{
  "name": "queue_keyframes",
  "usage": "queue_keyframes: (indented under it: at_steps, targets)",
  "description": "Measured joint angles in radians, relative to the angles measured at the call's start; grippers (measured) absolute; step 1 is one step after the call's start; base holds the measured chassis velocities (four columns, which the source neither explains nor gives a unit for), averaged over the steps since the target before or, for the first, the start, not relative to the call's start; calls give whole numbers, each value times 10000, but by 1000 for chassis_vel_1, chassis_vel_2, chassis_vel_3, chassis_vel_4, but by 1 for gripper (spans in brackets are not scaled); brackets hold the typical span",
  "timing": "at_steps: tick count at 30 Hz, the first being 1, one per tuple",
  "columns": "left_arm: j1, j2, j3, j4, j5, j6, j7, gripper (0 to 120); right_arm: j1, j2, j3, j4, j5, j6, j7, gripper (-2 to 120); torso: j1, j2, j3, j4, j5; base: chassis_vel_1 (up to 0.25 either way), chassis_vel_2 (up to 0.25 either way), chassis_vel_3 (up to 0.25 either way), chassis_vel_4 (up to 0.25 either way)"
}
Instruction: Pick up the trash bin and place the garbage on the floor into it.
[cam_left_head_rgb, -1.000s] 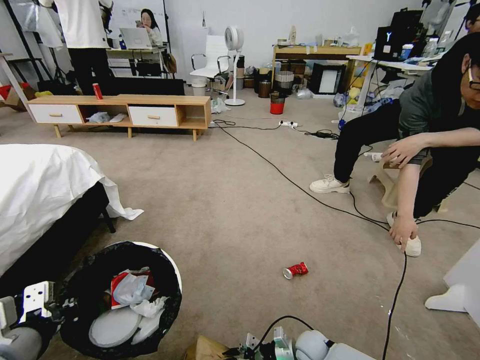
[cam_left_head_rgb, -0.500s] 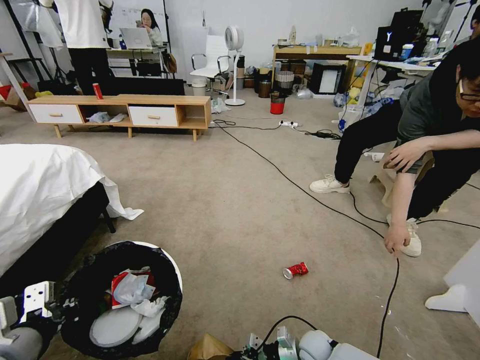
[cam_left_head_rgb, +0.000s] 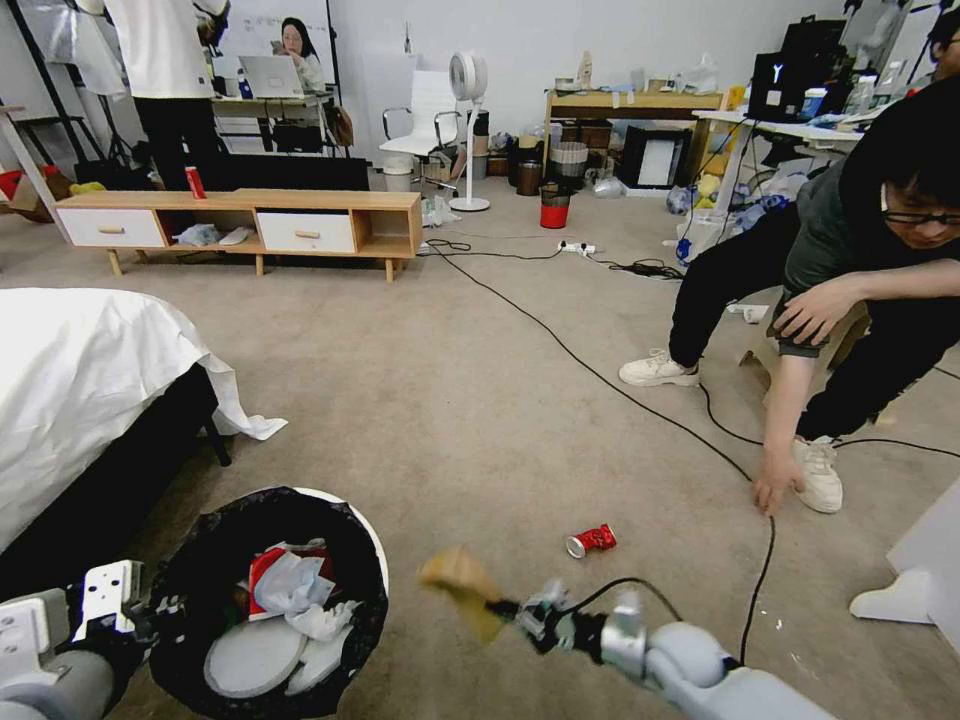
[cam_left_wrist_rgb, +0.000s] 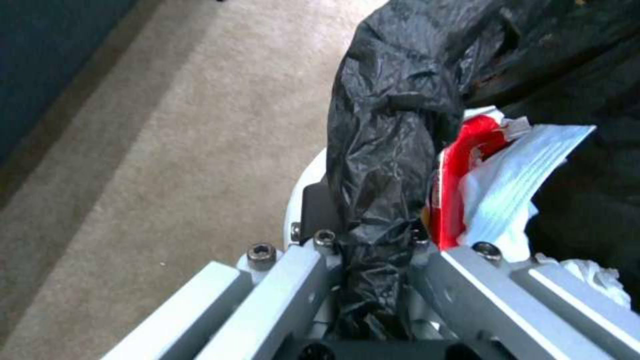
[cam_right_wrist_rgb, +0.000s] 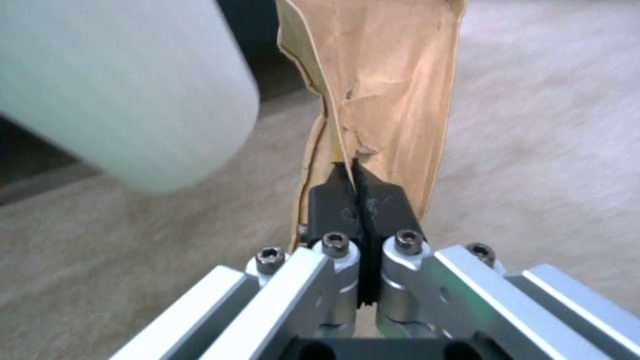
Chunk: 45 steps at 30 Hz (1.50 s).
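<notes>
Since a second ago the right gripper (cam_left_head_rgb: 505, 606), pinched shut on the brown paper bag (cam_left_head_rgb: 462, 588), has swung it up off the floor (cam_left_head_rgb: 480, 400) toward the trash bin (cam_left_head_rgb: 372, 540), whose bag-lined rim the left gripper (cam_left_wrist_rgb: 370, 250) holds clamped. The thin grip on one edge could let the bag slip, or it could catch the rim just beyond it. Behind the right gripper lie the crushed red can (cam_left_head_rgb: 590, 541) and a black cable (cam_left_head_rgb: 760, 575) that a person's hand (cam_left_head_rgb: 778, 488) holds.
</notes>
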Motion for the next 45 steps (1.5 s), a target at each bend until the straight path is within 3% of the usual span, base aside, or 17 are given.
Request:
queue_keyframes:
  at_steps: [4, 13, 18, 24, 28, 36, 39, 45]
  targets:
    - [-11, 52, 176, -35, 12, 0, 6, 1, -408, -329, 586, 364, 91, 113, -33, 0, 0, 0, 0, -3, 2, 0, 0, 0, 0]
    - [-298, 553, 1052, -225, 175, 0, -75, 1, -3351, -1457, 4442, 2406, 334, 408, -185, 0, 0, 0, 0, -3, 0, 0, 0, 0, 0]
    - [-380, 771, 1356, -259, 178, 0, -60, 1, -3811, -1651, 5188, 3362, 1013, 936, -249, 0, -1, 0, -1, -3, -4, 0, 0, 0, 0]
    - [-481, 972, 1538, -241, 132, 0, 8, 1, -2987, -1848, 4258, 4362, 2026, 1319, -238, 0, 0, 0, 0, 9, -1, 0, 0, 0, 0]
    - [-682, 1285, 1761, -243, 24, 0, 34, 1, -2455, -2088, 3650, 5122, 2780, 1030, -423, 0, -1, 0, 0, -2, -2, 0, 0, 0, 0]
    - [-779, 1576, 1913, -178, -86, 0, 167, 1, -1582, -2430, 2916, 5236, 3307, 917, -1206, 0, -1, 0, 0, -4, -3, 0, 0, 0, 0]
    - [-836, 1622, 1920, -126, -159, 0, 203, 1, -1017, -2255, 2283, 5146, 3445, 900, -1384, 0, 0, 0, 0, -1, -3, 0, 0, 0, 0]
    - [-1122, 1872, 1991, 70, -311, 0, 332, 1, 986, -1091, -116, 4666, 3809, 840, -1840, 0, 0, 0, 1, 3, 0, 0, 0, 0, 0]
